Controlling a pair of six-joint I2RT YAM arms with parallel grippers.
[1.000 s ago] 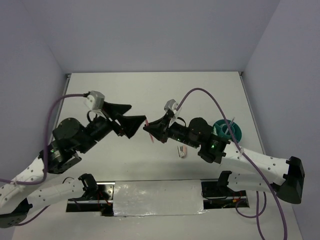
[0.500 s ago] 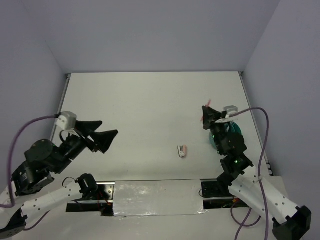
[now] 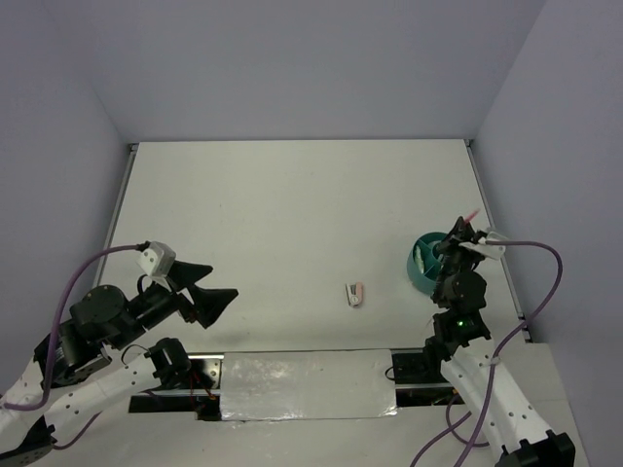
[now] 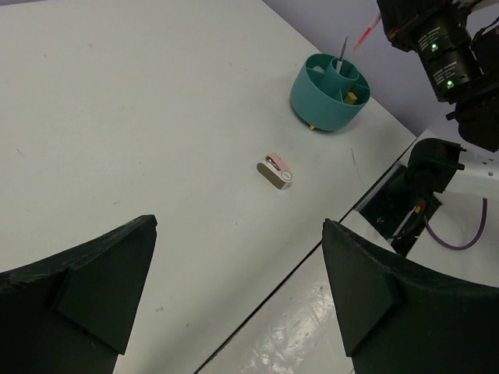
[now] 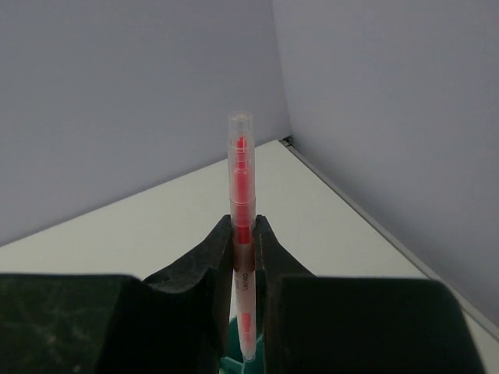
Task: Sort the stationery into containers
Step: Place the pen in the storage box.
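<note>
My right gripper (image 5: pixel 243 234) is shut on a pink-red pen (image 5: pixel 242 195), held upright over the round teal cup (image 3: pixel 424 265) at the right of the table. The pen's tip pokes out above the gripper in the top view (image 3: pixel 472 213). In the left wrist view the cup (image 4: pixel 327 92) holds a thin grey pen (image 4: pixel 342 51) and a yellow-brown block (image 4: pixel 352 97). The pink-white mini stapler (image 3: pixel 354 294) lies on the table left of the cup; it also shows in the left wrist view (image 4: pixel 274 171). My left gripper (image 3: pixel 214 301) is open and empty at the near left.
A shiny metal strip (image 3: pixel 307 384) runs along the near edge between the arm bases. Grey-violet walls close the table on the left, far and right sides. A purple cable (image 3: pixel 540 282) loops beside the right arm.
My right gripper has carried the pink-red pen rightward from the table's middle to above the teal cup. My left arm has drawn back toward the near left, open.
</note>
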